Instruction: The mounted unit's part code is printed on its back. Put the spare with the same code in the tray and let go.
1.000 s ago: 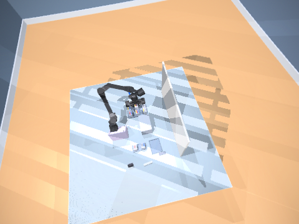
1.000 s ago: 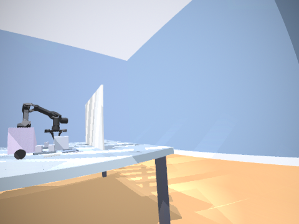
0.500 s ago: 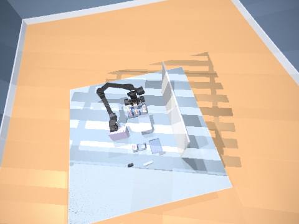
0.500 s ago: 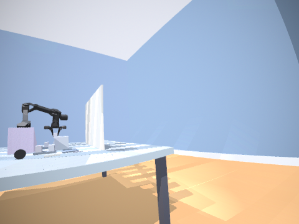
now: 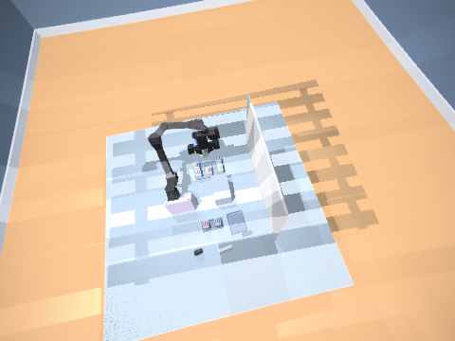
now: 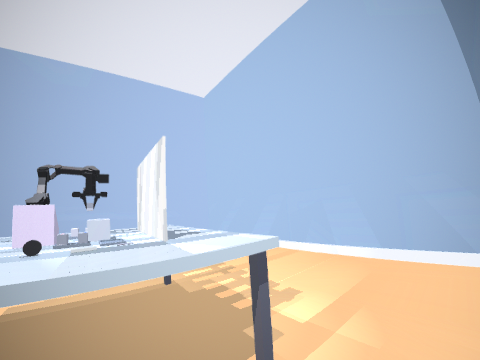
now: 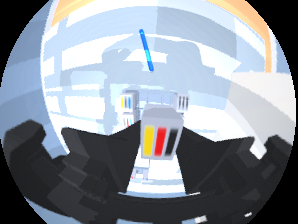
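Observation:
My gripper (image 5: 204, 151) (image 6: 90, 208) (image 7: 157, 123) is shut on a grey block (image 7: 161, 141) with yellow, red and black stripes. It holds the block in the air above the rack of spares, clear of the other blocks. In the wrist view a yellow-and-blue-striped block (image 7: 126, 102) and a dark-striped block (image 7: 183, 103) stand behind it, and a red-striped block (image 7: 128, 121) is partly hidden by the left finger. The flat blue-grey tray (image 5: 236, 222) (image 6: 113, 242) lies at the front. Which unit is the mounted one, and its back code, I cannot tell.
A pale box (image 5: 224, 189) (image 6: 98, 229) stands between the rack and the tray. Two striped blocks (image 5: 206, 224) (image 5: 218, 223) stand left of the tray. A tall white panel (image 5: 265, 166) (image 6: 153, 192) rises at the right. A dark cylinder (image 5: 198, 252) and a pale bar (image 5: 226, 248) lie at the front.

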Tool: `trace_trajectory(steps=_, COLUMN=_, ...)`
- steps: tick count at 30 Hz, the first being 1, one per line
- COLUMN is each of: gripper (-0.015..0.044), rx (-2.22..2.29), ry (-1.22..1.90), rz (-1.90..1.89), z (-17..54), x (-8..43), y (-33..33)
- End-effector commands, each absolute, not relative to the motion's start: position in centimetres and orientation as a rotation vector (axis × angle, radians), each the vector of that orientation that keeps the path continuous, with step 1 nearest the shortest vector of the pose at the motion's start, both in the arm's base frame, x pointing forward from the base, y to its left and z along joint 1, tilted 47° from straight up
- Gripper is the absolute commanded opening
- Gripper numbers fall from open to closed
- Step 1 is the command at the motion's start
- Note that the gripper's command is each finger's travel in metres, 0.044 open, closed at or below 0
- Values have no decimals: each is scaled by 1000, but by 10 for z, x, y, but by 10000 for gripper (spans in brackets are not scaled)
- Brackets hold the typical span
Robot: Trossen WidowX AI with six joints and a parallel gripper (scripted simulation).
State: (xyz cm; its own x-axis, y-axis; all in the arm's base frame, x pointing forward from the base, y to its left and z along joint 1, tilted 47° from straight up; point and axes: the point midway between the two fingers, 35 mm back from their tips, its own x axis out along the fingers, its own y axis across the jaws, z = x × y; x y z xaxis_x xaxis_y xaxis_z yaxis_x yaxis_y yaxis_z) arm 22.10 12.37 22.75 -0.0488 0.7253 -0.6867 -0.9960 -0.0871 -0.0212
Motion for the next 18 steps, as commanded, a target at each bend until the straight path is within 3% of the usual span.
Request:
trace_trajectory(steps=1, gripper=0, rx=-638, ry=542, rz=1564, z=238, x=222, y=118)
trace_trajectory(steps=18, gripper=0, rx=-670, ry=566, rz=1539, z=206, x=285, y=79)
